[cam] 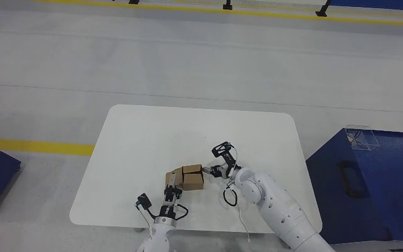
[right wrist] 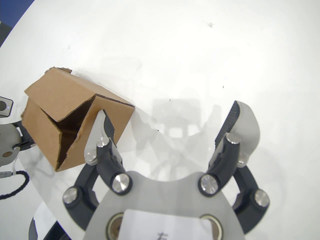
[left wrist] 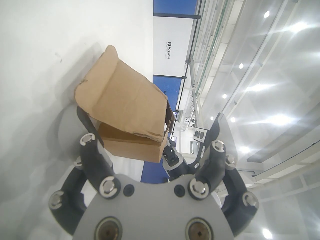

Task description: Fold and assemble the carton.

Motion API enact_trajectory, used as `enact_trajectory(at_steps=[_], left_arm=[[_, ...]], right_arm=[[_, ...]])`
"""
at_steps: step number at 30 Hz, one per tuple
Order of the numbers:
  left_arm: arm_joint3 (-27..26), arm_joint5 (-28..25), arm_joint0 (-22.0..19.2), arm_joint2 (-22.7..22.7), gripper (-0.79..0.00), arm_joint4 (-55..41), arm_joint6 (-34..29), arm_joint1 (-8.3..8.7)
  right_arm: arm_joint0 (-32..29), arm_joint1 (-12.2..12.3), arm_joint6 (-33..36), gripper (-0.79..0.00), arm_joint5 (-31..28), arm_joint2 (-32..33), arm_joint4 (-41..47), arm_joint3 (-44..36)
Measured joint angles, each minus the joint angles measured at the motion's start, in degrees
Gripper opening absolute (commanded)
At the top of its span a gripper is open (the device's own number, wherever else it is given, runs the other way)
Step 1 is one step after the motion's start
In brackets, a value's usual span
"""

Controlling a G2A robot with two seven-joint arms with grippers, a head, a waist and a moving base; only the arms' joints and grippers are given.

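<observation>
One carton (cam: 187,177) lies on one table (cam: 157,132) between two wide-spread tools, the left tool (left wrist: 148,117) and right tool (right wrist: 170,108).

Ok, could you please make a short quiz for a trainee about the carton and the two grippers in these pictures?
1. True or false: the right gripper is shut on the carton.
2. The carton's end nearest the right gripper is: A fully closed; B partly open, showing a dark gap; C taped over.
3. Fill in: the left gripper has its fingers ____.
Key: 1 false; 2 B; 3 open.
</observation>
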Motion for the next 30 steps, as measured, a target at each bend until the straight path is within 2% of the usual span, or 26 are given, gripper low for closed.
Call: enact_trajectory(at_steps=[7, 16, 22, 30], left_arm=[[8.04, -10.09, -3.7, -0.19, 0.0, -1.63, 0.07, -0.71], [12.12, -20.65, -5.38, -0.67, 0.0, 1.52, 4.84, -1.44], [12.04, -25.49, -6.19, -1.31, 0.0, 4.7, 7.33, -1.8], [9.33, -29.38, -5.55, -2.09, 0.0, 10.05, 9.04, -2.01]], right_arm=[[0.0, 0.0, 0.0, 0.0, 0.0, 0.0, 0.0, 0.0], [0.0, 0.0, 0.0, 0.0, 0.0, 0.0, 0.0, 0.0], [0.0, 0.0, 0.0, 0.0, 0.0, 0.0, 0.0, 0.0], [0.0, 0.0, 0.0, 0.0, 0.0, 0.0, 0.0, 0.0]])
